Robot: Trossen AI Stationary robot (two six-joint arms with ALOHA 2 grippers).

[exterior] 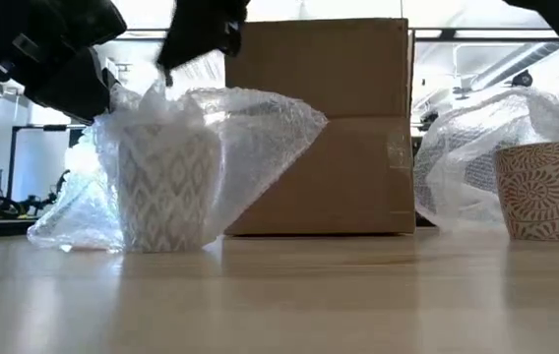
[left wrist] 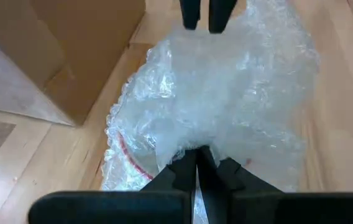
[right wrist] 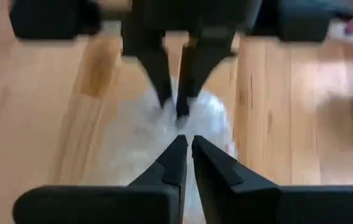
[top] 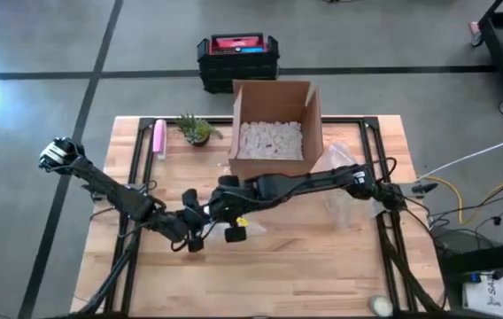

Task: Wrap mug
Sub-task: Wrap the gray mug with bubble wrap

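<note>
Nearest the low camera, one pale patterned mug (exterior: 166, 187) stood upright on the wooden table (exterior: 289, 295), swathed in bubble wrap (exterior: 250, 138), with the left gripper (left wrist: 199, 163) and the right gripper (right wrist: 186, 149) meeting just above it, only the left with its fingers pressed together on a pinch of the wrap. Farther right, a second, red-patterned cup (exterior: 540, 192) stood upright against another loose sheet of wrap (exterior: 466, 157). Behind both sat one open cardboard box (top: 274, 128) holding white packing pieces (top: 269, 140); beyond the table stood one black crate (top: 238, 62).
</note>
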